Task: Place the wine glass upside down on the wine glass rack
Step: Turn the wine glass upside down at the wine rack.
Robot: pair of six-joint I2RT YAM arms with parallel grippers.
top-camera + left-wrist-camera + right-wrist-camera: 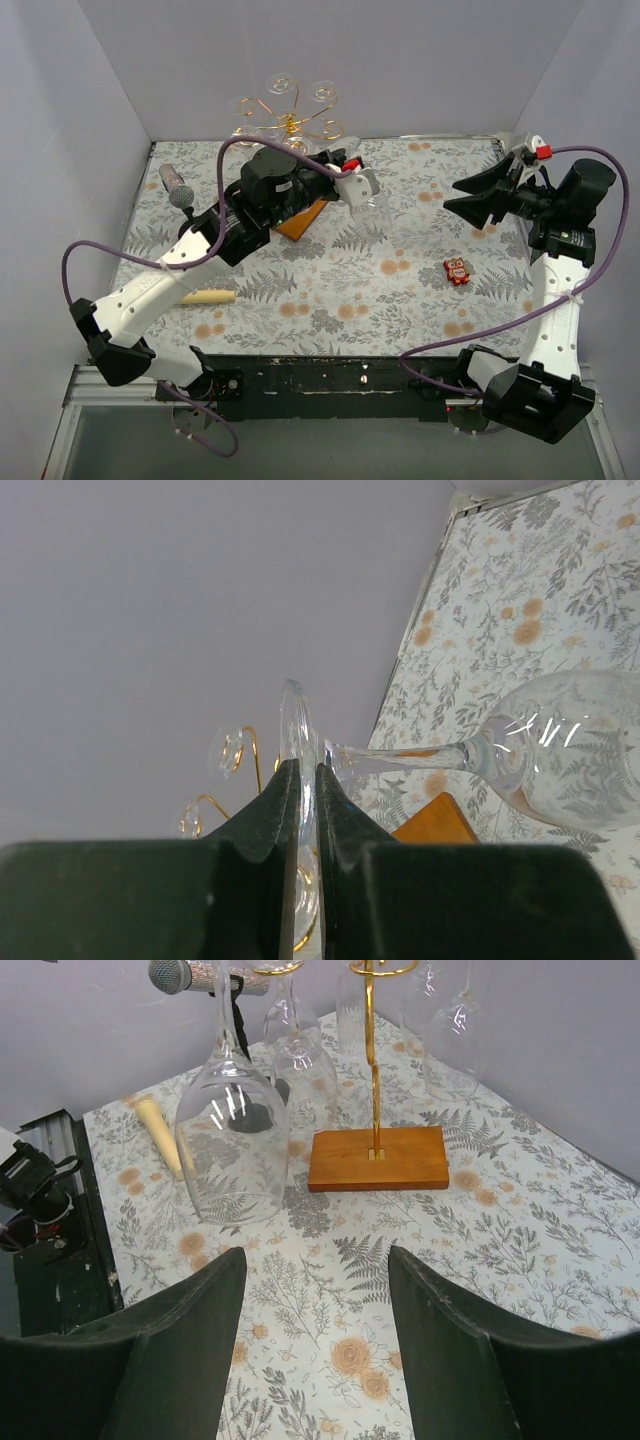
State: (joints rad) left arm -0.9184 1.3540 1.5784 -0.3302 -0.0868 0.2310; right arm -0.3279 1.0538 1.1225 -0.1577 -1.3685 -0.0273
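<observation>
left gripper point(305, 780): narrow, pinched on the flat foot of the wine glass point(232, 1140).
wine glass: upside down in the air, stem up and bowl down, just beside the rack's wooden base and apart from its curled arms.
wine glass rack point(378, 1158): at the back of the table point(330, 290) by the wall; other glasses point(450, 1030) hang on it.
right gripper point(315, 1260): wide, holding nothing, well apart from the rack and facing it.
on the cloth: 1 microphone point(178, 188), 1 wooden stick point(205, 296), 1 small red toy point(458, 270).
</observation>
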